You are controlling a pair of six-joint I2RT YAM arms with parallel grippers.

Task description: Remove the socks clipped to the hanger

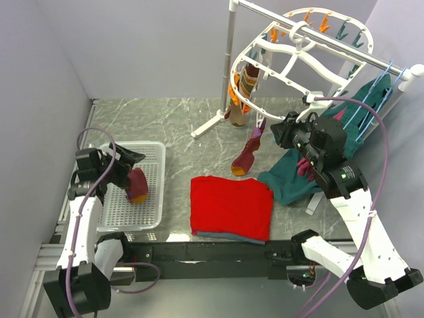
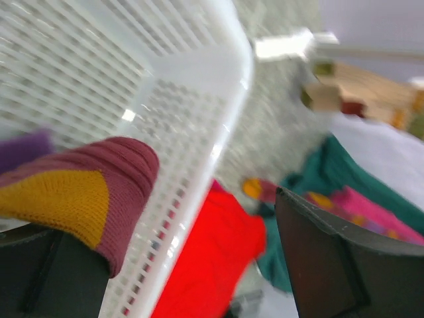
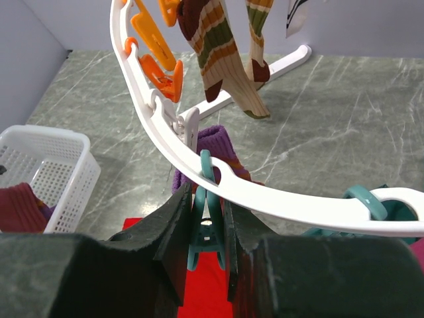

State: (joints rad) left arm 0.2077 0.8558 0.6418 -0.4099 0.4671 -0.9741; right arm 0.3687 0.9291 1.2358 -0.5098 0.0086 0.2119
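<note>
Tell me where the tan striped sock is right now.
In the top view, the tan striped sock hangs clipped at the hanger's left end, beside the rack's upright pole, among orange pegs.

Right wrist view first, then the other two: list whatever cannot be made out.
- Right wrist view: whether the teal peg in the right claw grips the purple sock; the hanger and the claw cover the join.
- Left wrist view: the maroon sock runs off the left edge; everything beyond the basket is blurred.
- Top view: the count of socks at the hanger's far side; small, overlapped by its bars.
</note>
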